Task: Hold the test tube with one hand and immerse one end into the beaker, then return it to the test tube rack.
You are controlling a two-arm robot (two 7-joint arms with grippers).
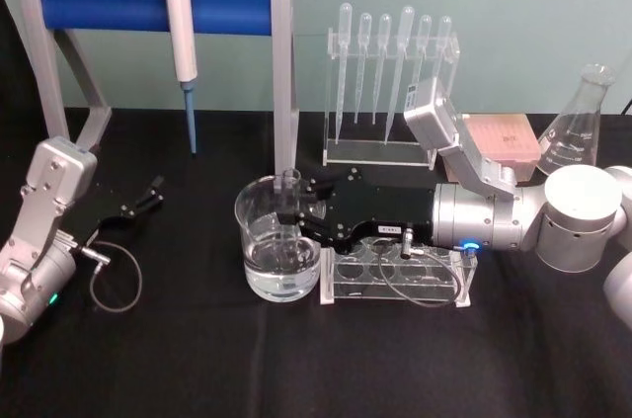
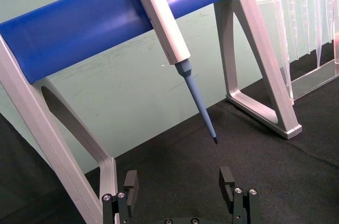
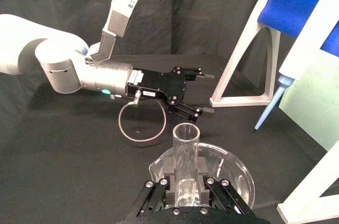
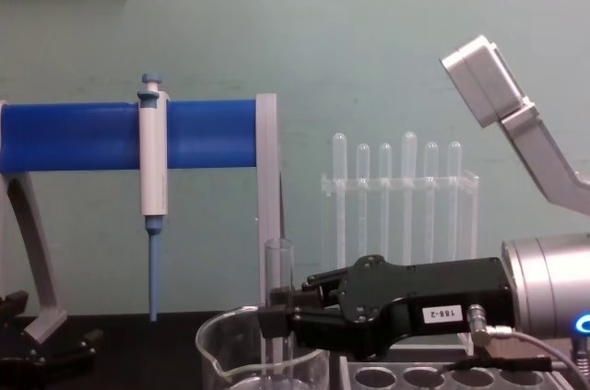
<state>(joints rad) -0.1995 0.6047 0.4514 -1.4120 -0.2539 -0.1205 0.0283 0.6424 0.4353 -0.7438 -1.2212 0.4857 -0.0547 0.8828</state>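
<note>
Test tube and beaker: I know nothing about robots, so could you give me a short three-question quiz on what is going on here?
1. True or false: the test tube stands in the test tube rack.
2. The tube's lower end is: A) inside the beaker; B) beside it; C) high above it.
3. Which gripper holds the tube, and what is the other one doing?

Key: 1 false. 2 A. 3 The right gripper, shut on the tube; the left gripper sits open at the left, holding nothing.
</note>
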